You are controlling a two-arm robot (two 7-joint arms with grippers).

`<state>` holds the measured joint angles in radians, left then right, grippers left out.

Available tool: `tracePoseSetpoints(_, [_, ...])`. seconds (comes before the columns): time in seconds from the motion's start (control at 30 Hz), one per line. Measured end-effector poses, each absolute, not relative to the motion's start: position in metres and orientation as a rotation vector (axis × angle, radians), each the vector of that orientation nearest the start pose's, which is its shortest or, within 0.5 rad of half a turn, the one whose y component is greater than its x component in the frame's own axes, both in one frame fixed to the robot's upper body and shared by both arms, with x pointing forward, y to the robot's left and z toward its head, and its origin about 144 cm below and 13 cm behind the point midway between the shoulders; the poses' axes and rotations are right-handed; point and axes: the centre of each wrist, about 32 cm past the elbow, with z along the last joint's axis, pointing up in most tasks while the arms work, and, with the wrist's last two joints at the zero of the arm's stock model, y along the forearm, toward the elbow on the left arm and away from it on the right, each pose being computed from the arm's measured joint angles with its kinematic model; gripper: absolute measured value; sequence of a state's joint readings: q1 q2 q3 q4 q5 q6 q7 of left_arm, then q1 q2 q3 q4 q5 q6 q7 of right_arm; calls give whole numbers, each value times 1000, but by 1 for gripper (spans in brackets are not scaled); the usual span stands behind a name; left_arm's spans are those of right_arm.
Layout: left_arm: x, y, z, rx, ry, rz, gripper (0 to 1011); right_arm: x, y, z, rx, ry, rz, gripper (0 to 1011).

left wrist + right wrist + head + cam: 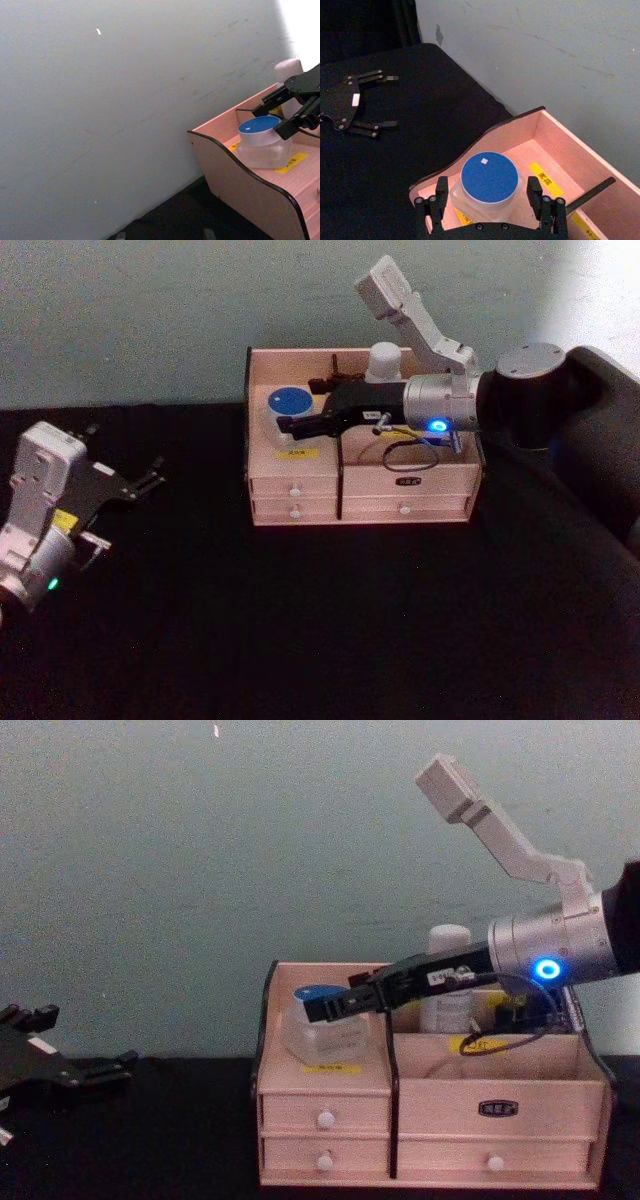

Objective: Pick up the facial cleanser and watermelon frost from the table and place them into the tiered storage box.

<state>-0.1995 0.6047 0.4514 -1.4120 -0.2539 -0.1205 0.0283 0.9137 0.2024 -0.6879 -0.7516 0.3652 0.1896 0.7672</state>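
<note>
My right gripper [490, 202] is reaching over the tiered storage box [300, 485], and the jar with the blue lid [489, 176] sits right between my fingers [436, 200]. The jar rests in the box's left compartment, on a yellow label [330, 1068]. My fingers are spread wide, one on each side of the jar, and I think they are not squeezing it. I cannot tell which of the two task things this jar is.

What could go wrong? If I pull back crooked, a finger could bump the jar and tip it or drag it along. I should lift straight up first.

A white bottle [383, 362] stands in the back compartment, close beside my arm, so a sideways swing could knock it.

My left gripper [140, 480] rests far off over the black table [350, 640], fingers apart, holding nothing.
</note>
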Motion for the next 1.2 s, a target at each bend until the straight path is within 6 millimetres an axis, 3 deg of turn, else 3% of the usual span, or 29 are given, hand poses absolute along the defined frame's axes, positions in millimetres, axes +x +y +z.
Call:
tracePoseSetpoints(0.27, [489, 310, 1140, 304, -285, 1248, 1001, 654, -201, 1249, -335, 38, -548, 1000])
tracePoseSetpoints(0.47, [489, 310, 1140, 304, -285, 1248, 1001, 631, -216, 1257, -282, 28, -550, 1000])
tracePoseSetpoints(0.73, [489, 310, 1140, 305, -285, 1248, 1001, 583, -249, 1258, -268, 56, -559, 1000])
tracePoseSetpoints(1.0, [489, 310, 1140, 304, -285, 1248, 1001, 533, -291, 1256, -290, 48, -781, 1000])
tracePoseSetpoints(1.2, [489, 310, 1140, 304, -285, 1248, 1001, 514, -312, 1253, -296, 21, -1009, 1000])
